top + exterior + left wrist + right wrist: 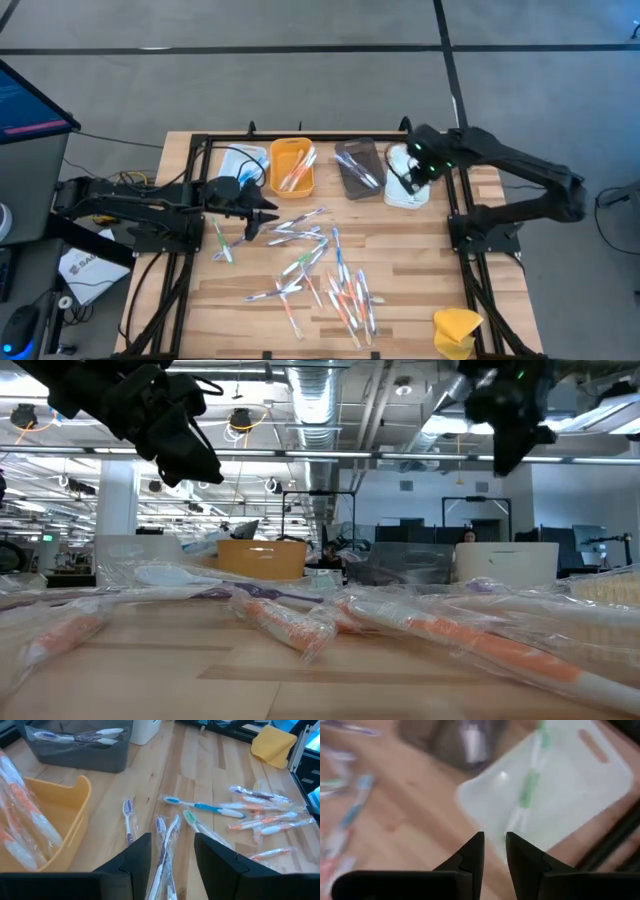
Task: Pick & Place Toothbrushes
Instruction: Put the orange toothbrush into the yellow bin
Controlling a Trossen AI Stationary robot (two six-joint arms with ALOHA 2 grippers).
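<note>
Many toothbrushes in clear wrappers lie loose on the wooden table. My left gripper hovers open above a few of them, beside the orange tray, which holds wrapped brushes. My right gripper hangs over the white tray at the far right, pointing down. Its fingers stand a narrow gap apart with nothing between them. A green toothbrush lies flat in that white tray. In the high view the right gripper is above the tray.
Several trays stand in a row at the far side: a white-blue one, the orange one, a grey one with brushes in it, and the white one. A yellow folded cloth lies at the near right corner. Black frame rails border the table.
</note>
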